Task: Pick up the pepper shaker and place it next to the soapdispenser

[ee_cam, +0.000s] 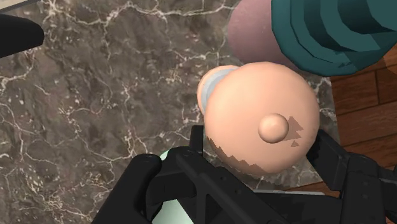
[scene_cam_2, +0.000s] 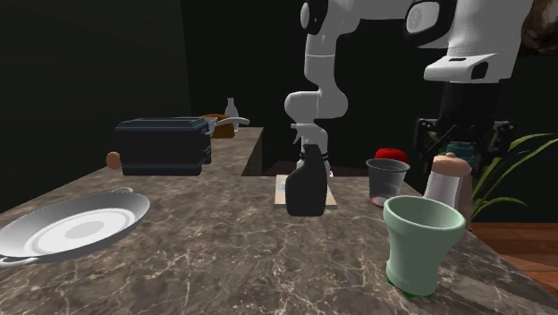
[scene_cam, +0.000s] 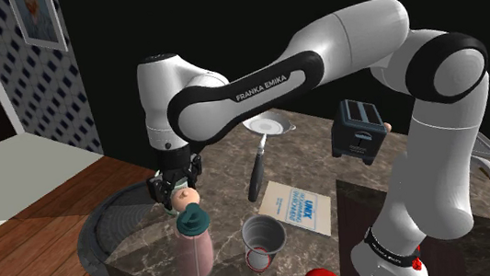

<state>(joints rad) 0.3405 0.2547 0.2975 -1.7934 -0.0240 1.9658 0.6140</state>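
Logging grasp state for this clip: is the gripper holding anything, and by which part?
The gripper appears to hold the pepper shaker, fingers closed on either side of its peach top.

You are looking at a home kitchen: a dark marble counter (scene_cam_2: pixel 224 259) carries a black toaster (scene_cam_2: pixel 161 148) and a shallow metal pan (scene_cam_2: pixel 76 224). Beyond it lie a wooden floor (scene_cam: pixel 24 265) and patterned wallpaper (scene_cam: pixel 53 86) with a framed picture (scene_cam: pixel 38 18).

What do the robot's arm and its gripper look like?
The arm has rounded white links joined by dark joints. One link has a black band with white FRANKA EMIKA lettering. The gripper is all black, with two blocky fingers.
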